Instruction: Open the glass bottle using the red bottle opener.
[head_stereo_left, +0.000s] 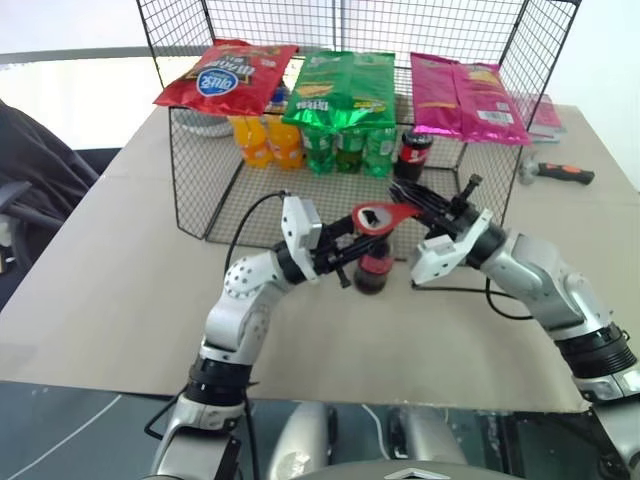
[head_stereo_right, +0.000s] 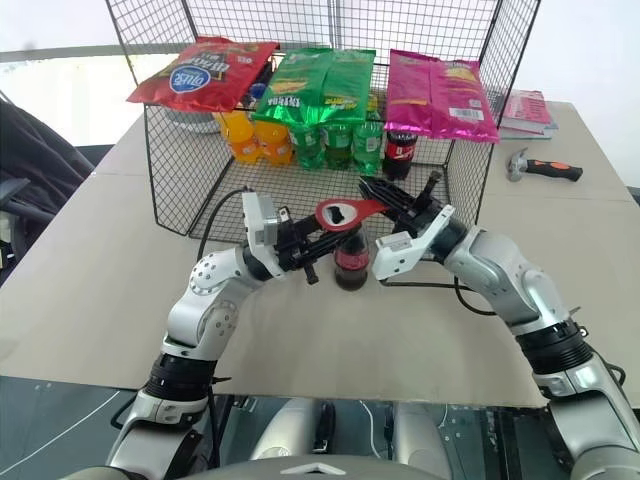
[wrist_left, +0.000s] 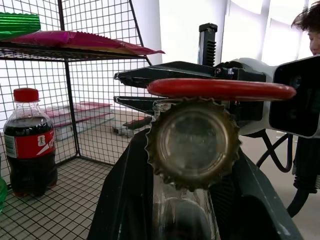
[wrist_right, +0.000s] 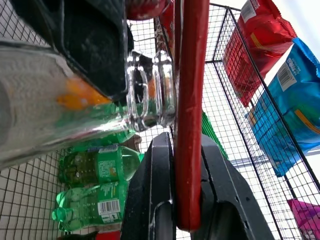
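Overhead, flat red bottle opener (wrist_left: 220, 89) spans glass bottle's (head_stereo_left: 374, 266) bare mouth.

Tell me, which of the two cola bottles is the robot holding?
The slim glass bottle with its metal crown cap off, gripped by the left gripper outside the wire rack. The squatter red-capped cola bottle stands untouched inside it.
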